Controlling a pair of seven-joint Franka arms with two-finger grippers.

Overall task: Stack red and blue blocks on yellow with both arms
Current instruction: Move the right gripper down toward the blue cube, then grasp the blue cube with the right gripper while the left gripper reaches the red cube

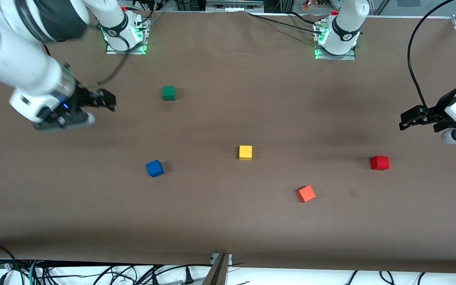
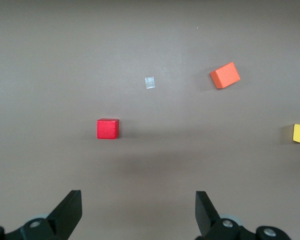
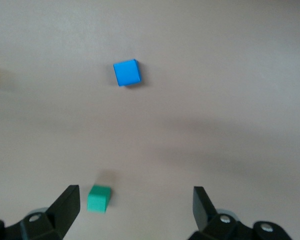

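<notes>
The left gripper (image 1: 410, 118) hung wide open and empty near the small matte deep red cube (image 1: 379, 162). The right gripper (image 1: 107, 99) (also wide open, empty) hung near the small bright blue cube (image 1: 154, 168). The small yellow cube (image 1: 245, 152) sat between them.

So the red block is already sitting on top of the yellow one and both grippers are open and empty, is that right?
Not quite: in the front view the red block lies on the table, apart from the yellow one. The left gripper and right gripper are indeed open and empty.
</notes>
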